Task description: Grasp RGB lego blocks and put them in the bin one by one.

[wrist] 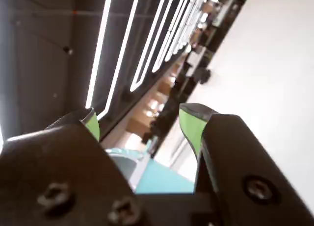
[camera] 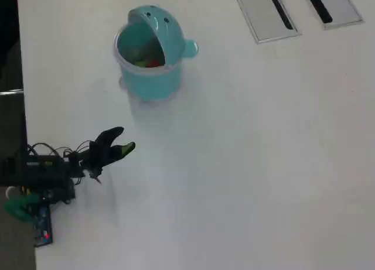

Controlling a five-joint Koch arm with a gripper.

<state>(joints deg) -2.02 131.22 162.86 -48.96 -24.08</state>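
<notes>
1. Two views to go on. Wrist view first: my gripper [wrist: 142, 120] has its two black jaws with lime-green pads [wrist: 190, 125] partly open w/ nothing between them. Cam points up and away, so I mostly get ceiling light strips and a room in the distance. A sliver of the round teal plastic bin [wrist: 162, 179] shows low between the jaws, blurred. No blocks visible here.

2. Overhead view: the white table [camera: 263, 164] is bare of loose blocks as far as I can see. The bin [camera: 149, 53] stands upright near the top, domed hood-like lid tipped back, dark dots on top, small knob on the right side as this view shows it. Inside the open mouth I make out a red lego block [camera: 153, 62] and something yellow-green [camera: 139, 61] beside it; a blue one I can't tell, too dim. Arm is folded at the lower left edge, gripper [camera: 122, 140] well apart from the bin, tips pointing toward it.

3. My read: drop step looks done, at least two blocks are in. Task prob. at or near the end; arm is still moving.

4. Next move: if a blue block is somewhere out of frame, I'd need to find it before reaching; otherwise nothing to grab. Jaws are already partly open.
</notes>
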